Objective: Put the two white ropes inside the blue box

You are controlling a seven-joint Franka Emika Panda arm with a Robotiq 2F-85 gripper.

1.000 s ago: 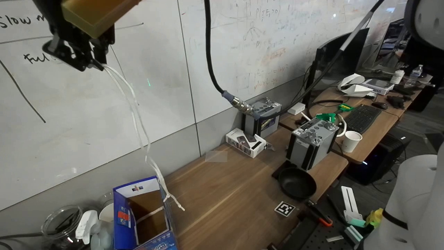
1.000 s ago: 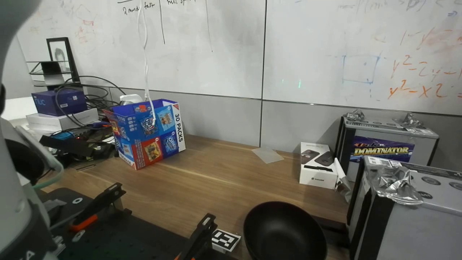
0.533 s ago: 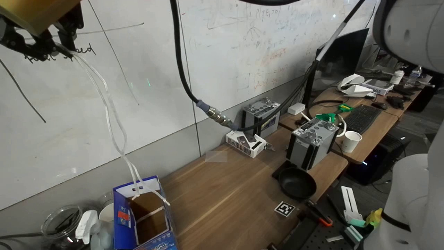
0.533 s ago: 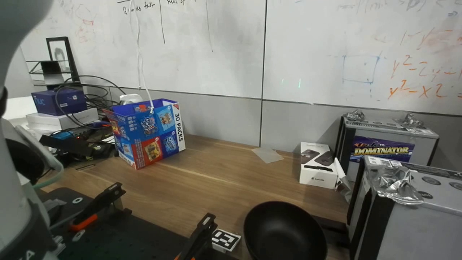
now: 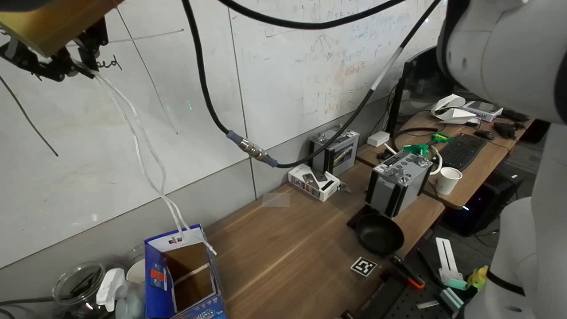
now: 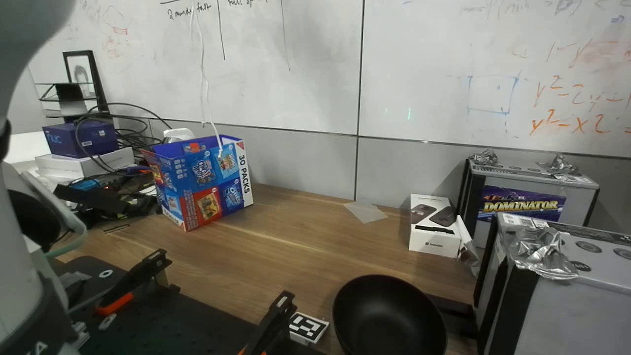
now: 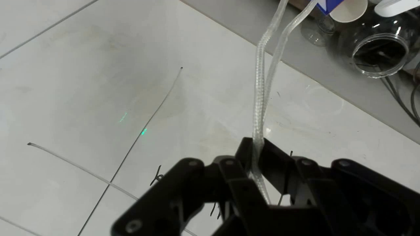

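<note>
My gripper (image 5: 92, 73) is shut on a white rope (image 5: 165, 197), high above the table in front of the whiteboard. In the wrist view the fingertips (image 7: 257, 146) pinch the rope (image 7: 259, 82). The rope hangs as a loop down to the blue box (image 5: 156, 270). One loose end lies over the box's right rim; the other hangs before the inner back wall. In an exterior view the rope (image 6: 215, 129) ends in front of the box's printed face (image 6: 203, 177). A second white rope (image 5: 190, 274) shows partly inside the box. My gripper is out of that view.
A glass jar (image 5: 79, 283) and a white spray bottle (image 5: 113, 285) stand beside the box. A black cable (image 5: 199, 66) hangs from the arm. A black pan (image 5: 379, 234), a white phone box (image 5: 313, 181) and grey device boxes (image 5: 398, 181) stand further along the table.
My gripper has moved left in an exterior view with the rope. The rope's lower ends have swung from outside the box's right rim to over its opening and rim.
</note>
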